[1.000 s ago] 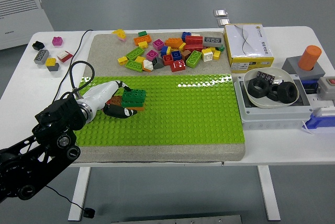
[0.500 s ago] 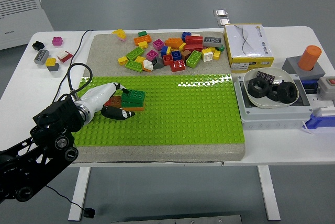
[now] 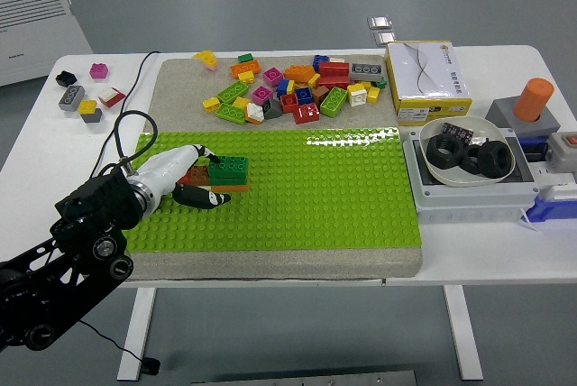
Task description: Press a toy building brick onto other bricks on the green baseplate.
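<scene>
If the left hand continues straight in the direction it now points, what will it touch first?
The left hand points right, across the green baseplate. Its fingers already touch the dark green brick, so that comes first. Past it the baseplate looks bare up to the grey tray, though depth is unclear.

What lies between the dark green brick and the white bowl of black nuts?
Head view: only bare green baseplate studs between the dark green brick and the white bowl.
</scene>
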You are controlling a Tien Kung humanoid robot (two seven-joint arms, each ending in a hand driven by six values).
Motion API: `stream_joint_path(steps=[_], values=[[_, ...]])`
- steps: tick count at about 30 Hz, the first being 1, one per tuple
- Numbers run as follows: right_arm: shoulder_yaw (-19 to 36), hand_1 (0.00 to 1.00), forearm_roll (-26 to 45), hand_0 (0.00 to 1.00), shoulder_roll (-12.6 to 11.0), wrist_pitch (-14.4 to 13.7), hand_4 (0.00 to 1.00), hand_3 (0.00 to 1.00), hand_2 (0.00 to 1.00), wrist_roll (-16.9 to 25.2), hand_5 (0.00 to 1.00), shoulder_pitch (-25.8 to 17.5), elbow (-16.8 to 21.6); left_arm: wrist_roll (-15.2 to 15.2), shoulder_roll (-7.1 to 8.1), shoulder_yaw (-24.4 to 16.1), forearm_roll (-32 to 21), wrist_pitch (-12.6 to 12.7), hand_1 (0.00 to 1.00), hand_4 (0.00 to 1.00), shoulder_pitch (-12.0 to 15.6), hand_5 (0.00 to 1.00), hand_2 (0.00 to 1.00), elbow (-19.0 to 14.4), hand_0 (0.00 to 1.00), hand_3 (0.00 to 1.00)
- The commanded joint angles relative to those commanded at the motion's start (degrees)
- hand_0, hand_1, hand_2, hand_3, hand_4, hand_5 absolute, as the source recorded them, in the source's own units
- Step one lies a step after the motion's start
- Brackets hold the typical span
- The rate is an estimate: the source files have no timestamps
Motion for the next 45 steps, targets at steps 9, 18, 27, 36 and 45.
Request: stream_joint_path(steps=[9, 18, 27, 36, 45], values=[[0.07, 0.692, 0.00, 0.512, 0.07, 0.00, 0.821, 0.737, 0.574, -0.01, 0.829, -0.15, 0.01, 0.18, 0.11, -0.29, 0.08, 0.00, 0.995, 0.859, 0.42, 0.377, 0.998, -0.27, 0.943, 0.771], [0.09, 0.692, 0.00, 0.512, 0.14, 0.01, 0.822, 0.738, 0.574, -0.03, 0.829, -0.28, 0.03, 0.25, 0.14, -0.06, 0.02, 0.10, 0.994, 0.857, 0.70, 0.374, 0.998, -0.49, 0.939, 0.770], [0.06, 0.692, 0.00, 0.512, 0.26, 0.02, 0.822, 0.738, 0.573, -0.06, 0.835, -0.35, 0.07, 0.36, 0.11, 0.13, -0.04, 0.01, 0.994, 0.853, 0.87, 0.367, 0.998, -0.49, 0.937, 0.769], [-0.24, 0.690, 0.00, 0.512, 0.30, 0.01, 0.821, 0.738, 0.573, -0.11, 0.835, -0.40, 0.11, 0.33, -0.27, 0.63, -0.21, 0.41, 0.992, 0.846, 1.15, 0.360, 0.998, 0.17, 0.935, 0.767], [-0.28, 0.691, 0.00, 0.512, 0.28, -0.02, 0.821, 0.738, 0.574, -0.13, 0.835, -0.28, 0.11, 0.57, -0.38, 0.82, 0.52, 0.48, 0.992, 0.845, 1.16, 0.358, 0.998, -0.20, 0.933, 0.765]])
